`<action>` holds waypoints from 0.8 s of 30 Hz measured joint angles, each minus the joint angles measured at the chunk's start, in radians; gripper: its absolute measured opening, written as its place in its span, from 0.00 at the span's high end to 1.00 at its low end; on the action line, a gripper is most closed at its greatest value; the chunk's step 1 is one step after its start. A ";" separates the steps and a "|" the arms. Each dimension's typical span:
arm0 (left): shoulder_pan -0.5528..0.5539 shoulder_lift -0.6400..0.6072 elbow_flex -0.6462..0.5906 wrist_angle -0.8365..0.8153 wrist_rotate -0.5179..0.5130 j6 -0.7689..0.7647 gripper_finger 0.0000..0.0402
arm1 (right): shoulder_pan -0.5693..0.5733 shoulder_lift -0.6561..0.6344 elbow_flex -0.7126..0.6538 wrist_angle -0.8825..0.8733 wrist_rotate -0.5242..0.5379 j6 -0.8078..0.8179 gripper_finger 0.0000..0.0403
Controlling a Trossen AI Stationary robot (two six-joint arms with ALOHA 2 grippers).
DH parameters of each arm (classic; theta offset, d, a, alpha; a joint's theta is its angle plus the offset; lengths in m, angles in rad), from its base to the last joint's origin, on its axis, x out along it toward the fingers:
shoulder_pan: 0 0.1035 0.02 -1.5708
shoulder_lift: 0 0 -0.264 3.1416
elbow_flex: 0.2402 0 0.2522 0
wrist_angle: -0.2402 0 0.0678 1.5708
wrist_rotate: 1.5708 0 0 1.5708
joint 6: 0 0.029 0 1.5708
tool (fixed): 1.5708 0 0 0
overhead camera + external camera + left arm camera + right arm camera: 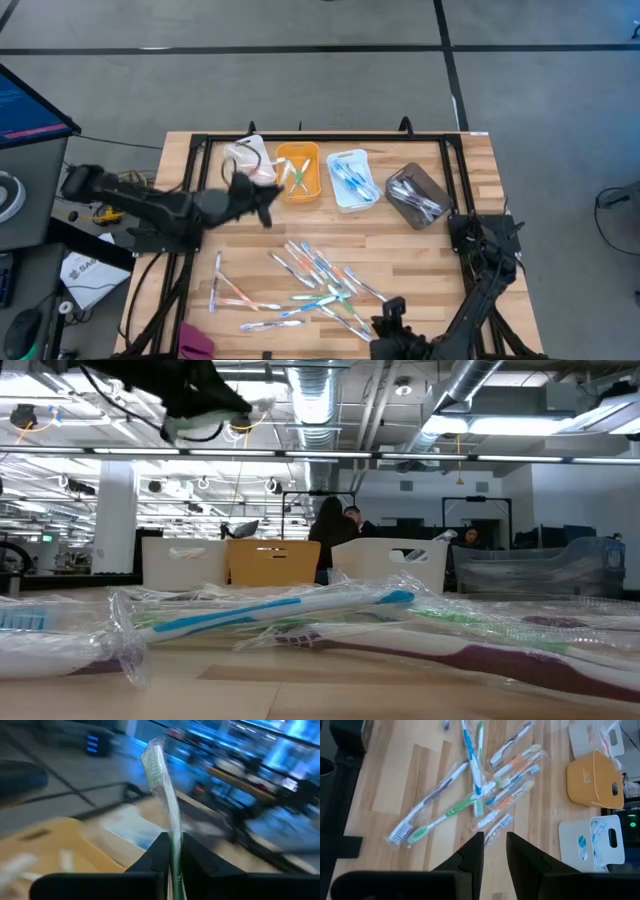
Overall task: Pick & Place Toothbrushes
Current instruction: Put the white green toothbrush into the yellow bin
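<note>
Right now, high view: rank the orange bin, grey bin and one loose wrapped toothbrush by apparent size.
1. Grey bin and orange bin: these look about alike; the grey one sits angled, so I would not rank one over the other.
2. Loose wrapped toothbrush on the table: clearly smallest, a thin stick among the scattered pile.

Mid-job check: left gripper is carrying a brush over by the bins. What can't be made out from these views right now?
- Held toothbrush: lower end hidden between the left gripper fingers.
- High view: brush too blurred to see clearly at that gripper.
- Bin contents: low view shows only the walls, e.g. orange bin.
</note>
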 joint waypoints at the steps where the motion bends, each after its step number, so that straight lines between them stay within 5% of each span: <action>1: 0.055 -0.001 0.000 0.006 0.021 -0.002 0.95 | -0.003 0.000 0.000 0.000 0.000 0.000 0.81; 9: 0.343 0.185 0.000 0.247 0.274 -0.053 0.95 | -0.010 0.000 0.000 -0.001 0.000 -0.010 0.81; 16: 0.426 0.430 0.004 0.457 0.285 -0.062 0.95 | -0.009 0.000 0.000 -0.001 0.000 -0.010 0.81; 24: 0.453 0.603 0.105 0.468 0.318 -0.051 0.96 | -0.009 0.000 0.000 -0.001 0.037 -0.026 0.81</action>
